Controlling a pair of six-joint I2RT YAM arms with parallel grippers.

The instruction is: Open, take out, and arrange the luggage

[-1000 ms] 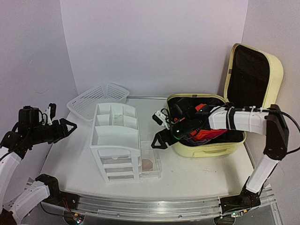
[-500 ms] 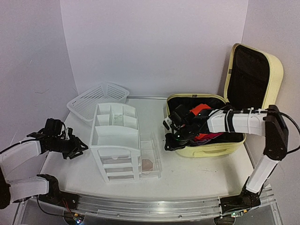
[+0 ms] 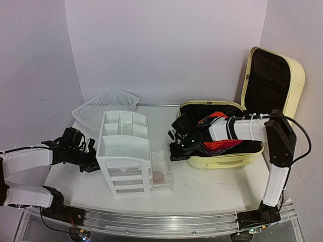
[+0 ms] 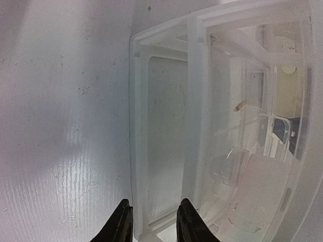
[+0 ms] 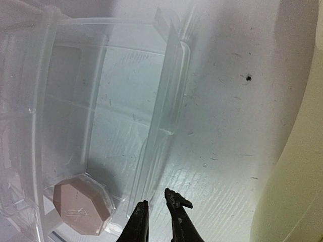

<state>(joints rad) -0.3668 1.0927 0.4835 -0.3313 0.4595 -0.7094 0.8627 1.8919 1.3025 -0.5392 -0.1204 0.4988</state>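
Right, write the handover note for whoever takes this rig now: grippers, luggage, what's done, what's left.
Left gripper: jaws partly open at the left wall of the drawer organizer, nothing clamped.
Right gripper: nearly shut, empty, low over the table between the organizer's pulled-out drawer and the luggage.
Luggage: right side of the table, lid up, red and black items inside.
Done: luggage opened; a brown octagonal piece lies in the drawer.
Left: take out the contents and arrange them.
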